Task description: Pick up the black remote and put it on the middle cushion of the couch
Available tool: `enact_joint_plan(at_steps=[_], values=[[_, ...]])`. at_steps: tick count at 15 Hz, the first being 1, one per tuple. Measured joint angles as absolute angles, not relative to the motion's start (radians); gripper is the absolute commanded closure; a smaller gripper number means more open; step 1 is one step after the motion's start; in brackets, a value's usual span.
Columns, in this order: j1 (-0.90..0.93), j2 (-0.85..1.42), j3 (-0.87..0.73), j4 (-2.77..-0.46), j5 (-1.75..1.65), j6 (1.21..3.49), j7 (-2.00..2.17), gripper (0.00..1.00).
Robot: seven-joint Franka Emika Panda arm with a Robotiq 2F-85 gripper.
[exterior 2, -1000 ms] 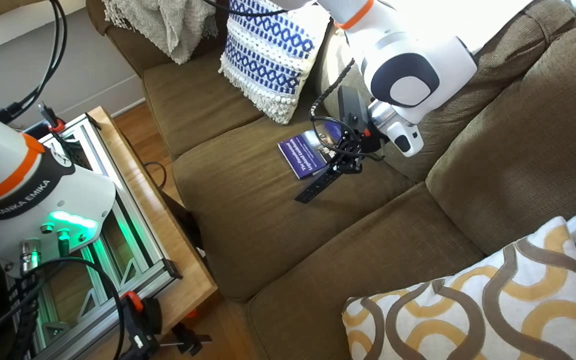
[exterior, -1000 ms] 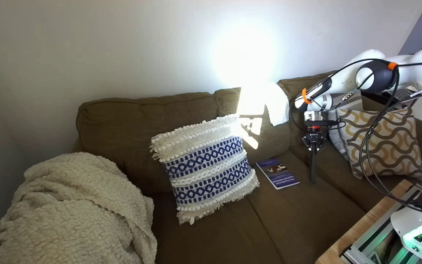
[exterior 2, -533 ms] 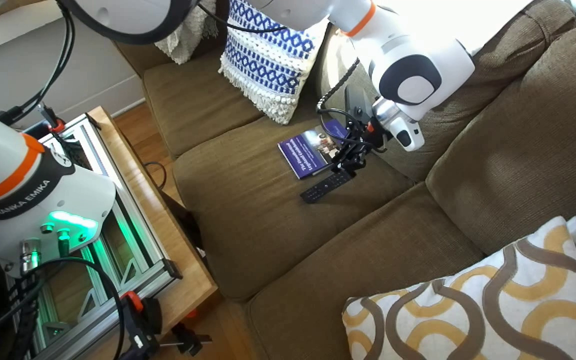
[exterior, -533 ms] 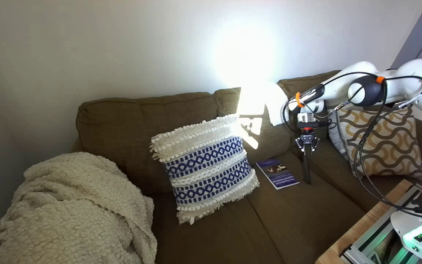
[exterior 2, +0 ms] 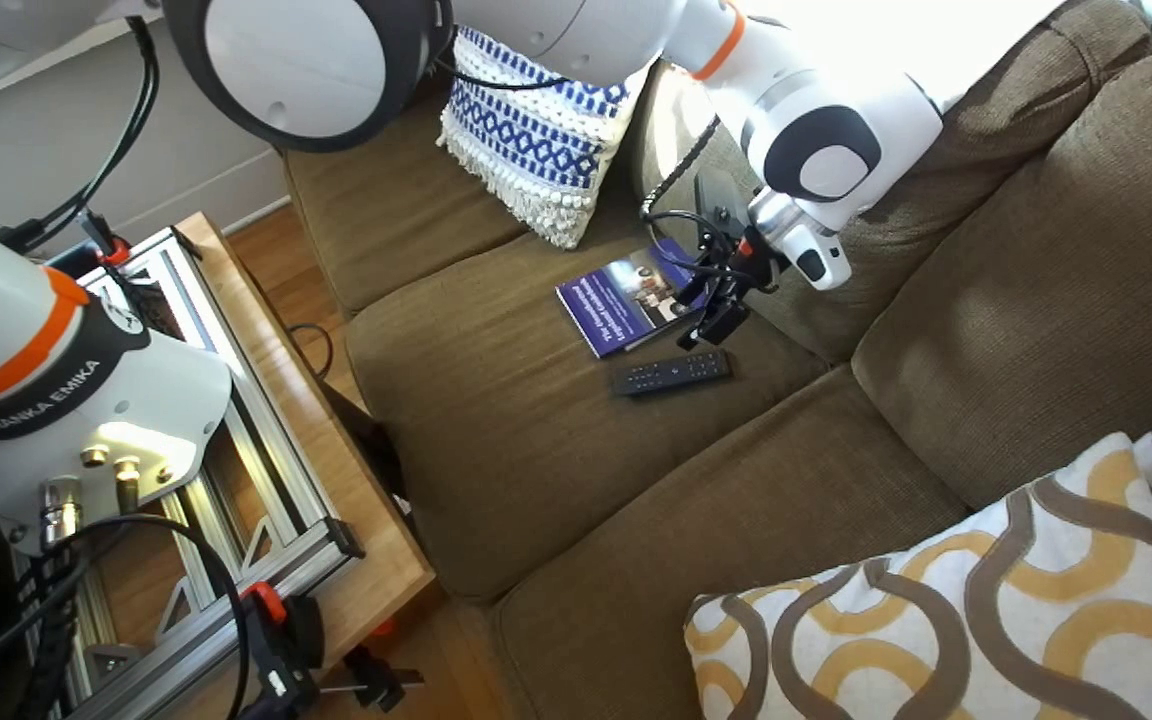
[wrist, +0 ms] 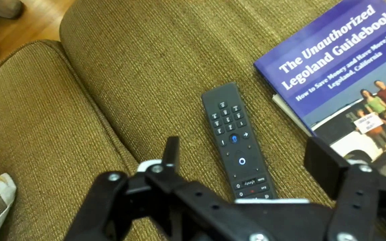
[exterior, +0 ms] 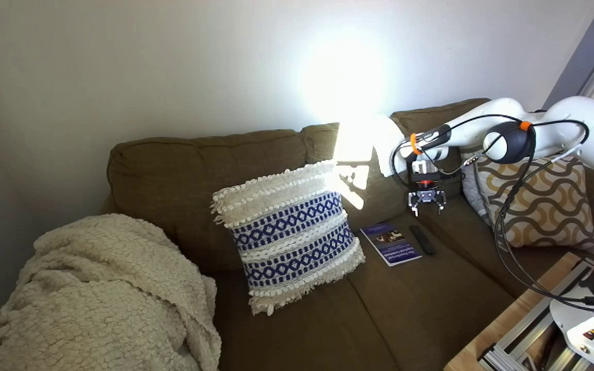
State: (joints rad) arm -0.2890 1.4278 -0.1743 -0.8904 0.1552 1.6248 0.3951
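The black remote point(wrist: 238, 144) lies buttons up on the middle cushion point(exterior 2: 496, 430) of the couch point(exterior: 199, 175), right beside a purple book. Both exterior views show the remote point(exterior: 422, 240) flat on the olive-brown cloth. Above it hangs my gripper point(wrist: 243, 155), open, its fingers spread to either side of the remote in the wrist view and touching nothing. A gap separates the gripper point(exterior: 427, 210) from the remote in an exterior view. The gripper's body hides the remote's near end in the wrist view.
The purple guidebook point(exterior 2: 621, 300) lies by the remote. A blue-and-white fringed pillow point(exterior: 292, 237) leans on the backrest, a lattice-patterned pillow point(exterior 2: 946, 640) rests at the opposite end. A fleece blanket point(exterior: 106, 293) covers one arm. The robot's wooden table point(exterior 2: 386, 570) stands before the couch.
One second ago the remote hung down from my shut gripper. The arm has lowered and shifted slightly, the fingers have spread, and the remote has dropped flat onto the cushion.
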Motion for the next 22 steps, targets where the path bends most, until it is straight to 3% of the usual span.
enact_joint_plan(at_steps=[9,22], values=[[-0.286,1.393,-0.198,-0.909,0.099,1.897,0.217,0.00],[-0.334,1.070,-0.132,-1.385,0.144,2.032,-0.147,0.00]])
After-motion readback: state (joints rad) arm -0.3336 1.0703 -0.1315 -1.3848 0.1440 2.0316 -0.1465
